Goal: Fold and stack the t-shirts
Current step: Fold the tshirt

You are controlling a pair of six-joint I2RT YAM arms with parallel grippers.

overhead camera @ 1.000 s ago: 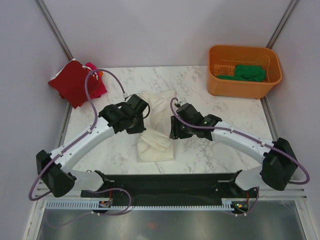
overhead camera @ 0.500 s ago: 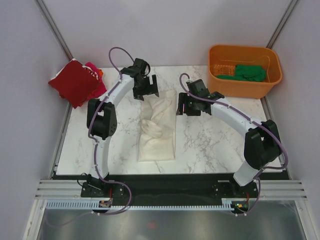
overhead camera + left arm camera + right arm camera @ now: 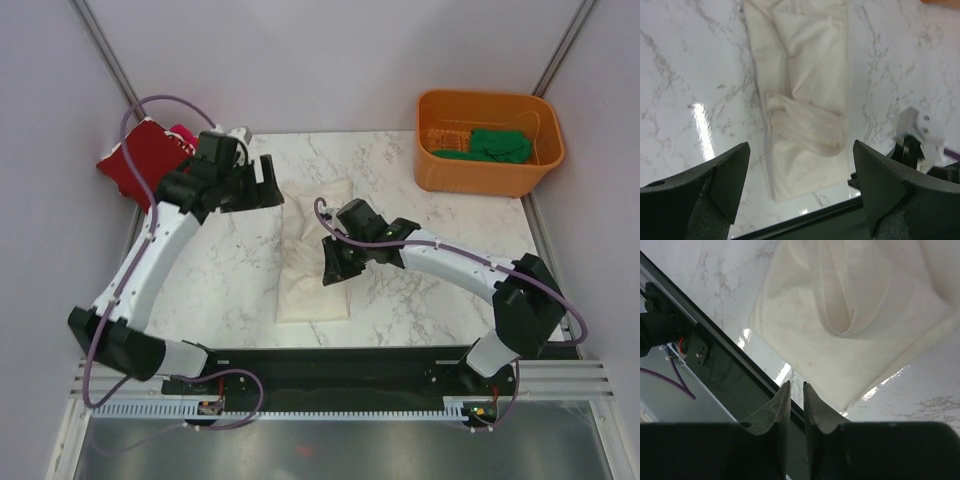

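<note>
Marble tabletop (image 3: 230,280) between lilac walls (image 3: 350,60)

Bare marble (image 3: 220,270) left of cream t-shirt (image 3: 310,295), right arm (image 3: 440,255) across right side, orange tub (image 3: 480,176) far corner

I see a white marble table (image 3: 230,290) with grey veins filling the middle of the overhead frame. An orange plastic tub (image 3: 480,172) sits at upper right, on the table's far right corner, with a gridded base showing inside at its left. Pale lilac walls (image 3: 330,60) close the back and sides, and slanted metal posts (image 3: 105,55) stand in both upper corners. A black base plate (image 3: 330,365) runs along the table's near edge, a white toothed strip (image 3: 330,410) below it, then a grey metal panel (image 3: 330,450) at the bottom. There is lamp glare on the marble in the left wrist view, left of centre.
</note>
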